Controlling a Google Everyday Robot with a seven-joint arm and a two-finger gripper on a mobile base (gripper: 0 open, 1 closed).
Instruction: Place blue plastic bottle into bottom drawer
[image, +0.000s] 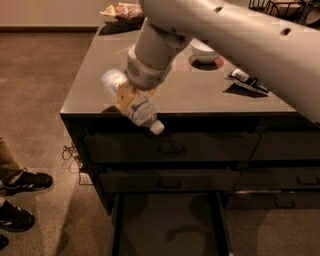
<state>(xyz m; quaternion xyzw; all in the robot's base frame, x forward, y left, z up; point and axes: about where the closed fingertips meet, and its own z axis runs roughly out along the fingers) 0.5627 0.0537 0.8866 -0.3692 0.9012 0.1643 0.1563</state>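
Note:
My gripper (126, 96) is shut on the blue plastic bottle (139, 110), a small clear bottle with a pale label and a white cap. The bottle hangs tilted, cap down and to the right, in front of the cabinet's front edge and a little above the height of the cabinet top. The bottom drawer (169, 220) is pulled open below, a shallow dark tray, and the bottle is well above its left half. My white arm reaches in from the upper right.
On the cabinet top (195, 90) stand a white bowl (204, 50), a blue-white snack bag (246, 81) and another snack bag (122, 11) at the back. Two shut handled drawers (170, 146) lie above the open one. A person's shoes (20, 187) are at the left.

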